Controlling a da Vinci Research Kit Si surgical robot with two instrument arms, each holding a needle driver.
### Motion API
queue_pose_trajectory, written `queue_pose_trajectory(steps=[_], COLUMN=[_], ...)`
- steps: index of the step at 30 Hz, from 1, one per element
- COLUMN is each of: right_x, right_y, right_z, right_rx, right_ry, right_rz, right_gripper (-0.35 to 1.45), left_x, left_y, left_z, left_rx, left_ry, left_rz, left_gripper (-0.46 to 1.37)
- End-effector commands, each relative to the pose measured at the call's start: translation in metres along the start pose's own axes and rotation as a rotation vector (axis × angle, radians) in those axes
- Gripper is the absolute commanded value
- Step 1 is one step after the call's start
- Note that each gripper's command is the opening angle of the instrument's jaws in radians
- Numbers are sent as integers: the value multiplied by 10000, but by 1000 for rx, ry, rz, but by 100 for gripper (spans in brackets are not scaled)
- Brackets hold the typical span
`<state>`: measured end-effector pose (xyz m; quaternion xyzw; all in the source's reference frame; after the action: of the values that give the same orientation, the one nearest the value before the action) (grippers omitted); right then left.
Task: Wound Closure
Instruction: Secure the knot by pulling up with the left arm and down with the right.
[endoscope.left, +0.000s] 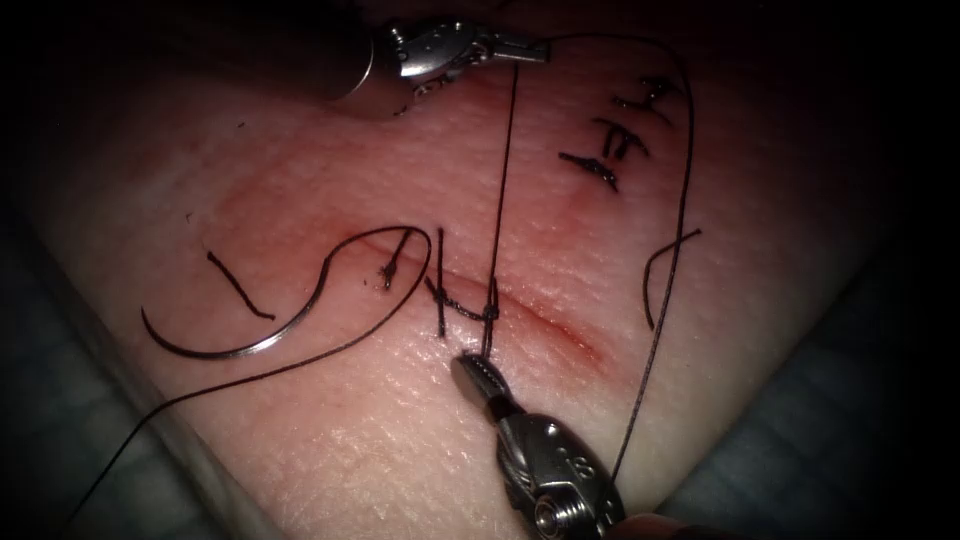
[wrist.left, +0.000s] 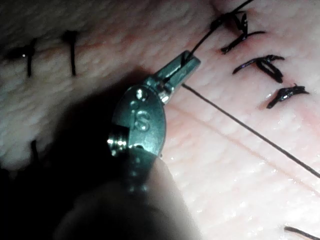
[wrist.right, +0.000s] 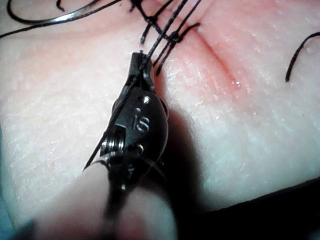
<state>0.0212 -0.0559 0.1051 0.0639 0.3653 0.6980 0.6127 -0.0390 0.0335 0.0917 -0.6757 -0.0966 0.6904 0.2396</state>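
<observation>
**Thread held taut at both ends over a knot; needle lying free on the tissue**

The left tool (endoscope.left: 520, 48) is being seen at the far side of the tissue (endoscope.left: 330, 420), jaws closed on the thread (endoscope.left: 505, 170); the same grip is being shown in the left wrist view (wrist.left: 182, 67); the right tool (endoscope.left: 478, 375) is being seen just below the cut (endoscope.left: 560, 325), jaws closed on the thread close to the knot (endoscope.left: 489, 312); this is confirmed in the right wrist view (wrist.right: 140, 65); the strand between the two tools is running straight across the cut.

The needle (endoscope.left: 250, 345) is being held by neither tool; it is lying flat on the tissue to the left of the cut, not in the tissue, its thread trailing off over the edge.

Handling, as judged: the thread is being taken as thin, limp and light, likely to fray or slip if pinched hard; it is best gripped across the jaw faces; the needle is being judged stiff, smooth and prone to swivel, so a hold on its body, away from the tip, is advised; the tissue is looking soft and easily torn at the stitches (endoscope.left: 600, 165).
</observation>
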Motion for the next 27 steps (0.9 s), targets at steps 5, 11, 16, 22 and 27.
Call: queue_pose_trajectory(steps=[5,11,16,22,27], right_x=[1,-2,-1,5,6], right_y=[5,3,3,2,2], right_z=[-5,-11,-11,-11,-10], right_rx=[-4,-1,10,15,19], right_ry=[-1,-3,4,12,12], right_rz=[-5,-8,-8,1,-5], right_gripper=[-35,-35,-35,-35,-35], left_x=[0,-1,-1,1,1], left_y=[-1,-5,-5,-3,-2], left_z=[0,0,-1,-2,-2], left_rx=[7,17,22,20,16], left_ry=[0,0,-3,-3,-3], left_rz=[6,6,12,18,18], left_gripper=[-35,-35,-35,-35,-35])
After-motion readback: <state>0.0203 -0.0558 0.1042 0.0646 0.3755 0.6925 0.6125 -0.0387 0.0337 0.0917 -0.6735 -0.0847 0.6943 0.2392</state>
